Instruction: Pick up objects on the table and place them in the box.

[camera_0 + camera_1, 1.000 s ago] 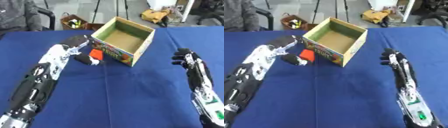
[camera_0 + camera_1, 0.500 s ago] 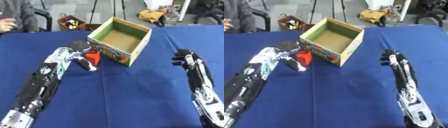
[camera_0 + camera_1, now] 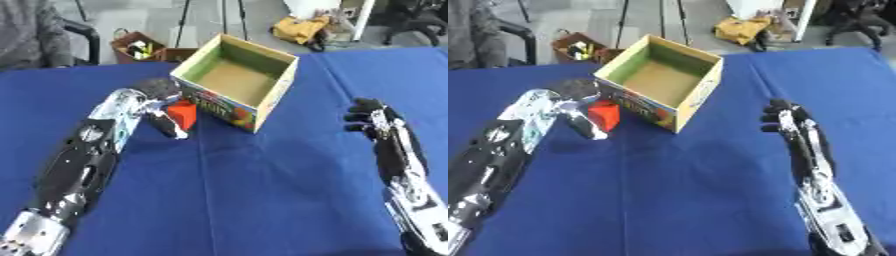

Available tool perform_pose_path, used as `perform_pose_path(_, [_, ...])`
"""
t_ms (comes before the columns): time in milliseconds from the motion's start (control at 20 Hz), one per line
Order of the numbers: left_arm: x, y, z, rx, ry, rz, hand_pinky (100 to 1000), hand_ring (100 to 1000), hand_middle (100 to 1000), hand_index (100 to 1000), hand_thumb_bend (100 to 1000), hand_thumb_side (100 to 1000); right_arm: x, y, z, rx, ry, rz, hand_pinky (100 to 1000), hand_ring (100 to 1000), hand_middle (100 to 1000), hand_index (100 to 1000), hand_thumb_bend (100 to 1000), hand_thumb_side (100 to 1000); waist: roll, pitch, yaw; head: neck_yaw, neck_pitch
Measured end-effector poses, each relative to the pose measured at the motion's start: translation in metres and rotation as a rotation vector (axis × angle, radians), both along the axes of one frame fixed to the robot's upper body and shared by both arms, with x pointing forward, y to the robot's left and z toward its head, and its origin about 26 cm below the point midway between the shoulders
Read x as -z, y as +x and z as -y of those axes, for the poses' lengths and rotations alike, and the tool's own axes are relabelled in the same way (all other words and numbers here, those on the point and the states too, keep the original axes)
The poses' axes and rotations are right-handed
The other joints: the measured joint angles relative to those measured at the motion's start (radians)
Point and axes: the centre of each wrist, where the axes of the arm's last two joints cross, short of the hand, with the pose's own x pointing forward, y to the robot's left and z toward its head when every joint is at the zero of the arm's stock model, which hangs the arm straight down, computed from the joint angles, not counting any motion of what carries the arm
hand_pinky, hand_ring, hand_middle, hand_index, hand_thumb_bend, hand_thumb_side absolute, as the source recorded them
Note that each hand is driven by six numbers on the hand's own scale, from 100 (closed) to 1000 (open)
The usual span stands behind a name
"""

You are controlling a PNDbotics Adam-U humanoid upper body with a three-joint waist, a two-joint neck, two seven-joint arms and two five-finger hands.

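Blue-clothed table point(image 3: 262, 200), open cardboard box point(image 3: 236, 82) on it. Left hand point(image 3: 162, 107) has its fingers curled around a red object point(image 3: 183, 113) right beside the box. Right hand point(image 3: 367, 117) idles, fingers curled on nothing.

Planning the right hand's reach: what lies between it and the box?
Only bare blue cloth lies between the right hand and the box, in both eye views. The red object sits on the box's other side, at the left hand.

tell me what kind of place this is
Probably a lab or workshop: a table under blue cloth, tripod legs on a bare grey floor, and an office chair behind.
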Motion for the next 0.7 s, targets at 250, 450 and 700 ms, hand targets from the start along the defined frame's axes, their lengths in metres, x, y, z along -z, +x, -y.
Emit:
perform_pose_path(250, [-0.008, 0.002, -0.006, -0.008, -0.003, -0.001, 772, 785, 760, 828, 484, 398, 0.0, 0.0, 0.0, 0.0, 0.0, 0.0, 612, 655, 633, 765, 100, 776, 0.005, 0.0, -0.001, -0.002, 0.001])
perform_pose_path(450, [-0.014, 0.003, -0.01, -0.01, -0.008, -0.013, 771, 782, 741, 827, 477, 393, 0.0, 0.0, 0.0, 0.0, 0.0, 0.0, 612, 655, 632, 765, 100, 776, 0.008, -0.003, 0.0, -0.005, 0.003])
perform_pose_path(700, [-0.019, 0.004, -0.014, -0.014, 0.01, -0.036, 772, 765, 737, 826, 463, 362, 0.001, 0.0, 0.0, 0.001, -0.001, -0.004, 612, 655, 632, 765, 100, 776, 0.01, -0.006, 0.0, -0.006, 0.005])
